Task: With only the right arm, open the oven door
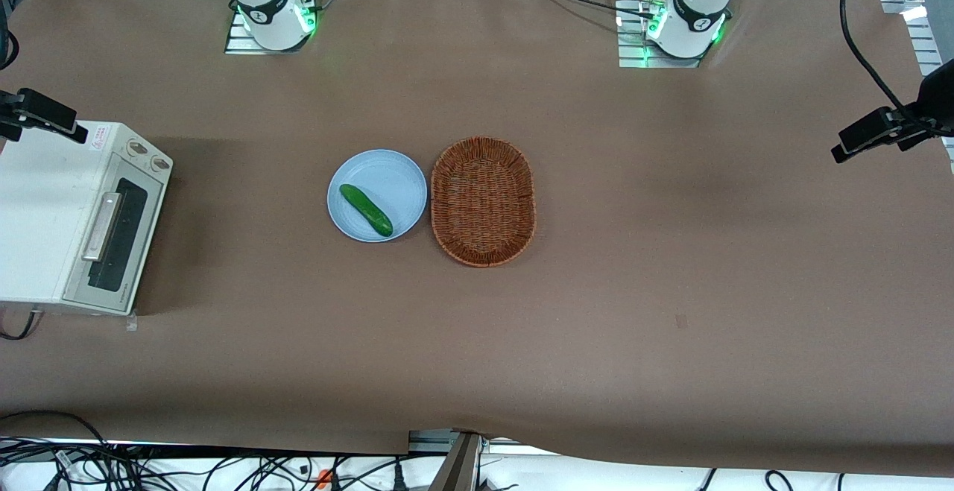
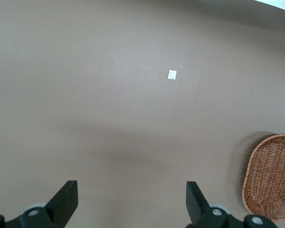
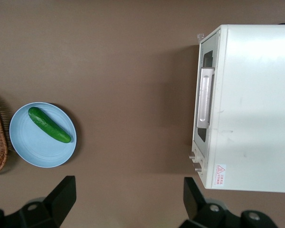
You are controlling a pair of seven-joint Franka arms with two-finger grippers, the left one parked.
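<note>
Not started: oven door (image 1: 118, 241) shut, handle (image 3: 205, 97) untouched.
I see the oven (image 1: 52, 215) at the working arm's end, then plate (image 1: 377, 195), basket (image 1: 483, 201); my gripper (image 3: 128, 197) hangs high above, fingers spread, holding nothing.

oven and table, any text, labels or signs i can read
Off-white boxy toaster oven, closed grey-framed glass door: top sticker with a red warning triangle, words too small to read.
Brown table: small white tag, unreadable.
Right gripper, fingers open: no text.
</note>
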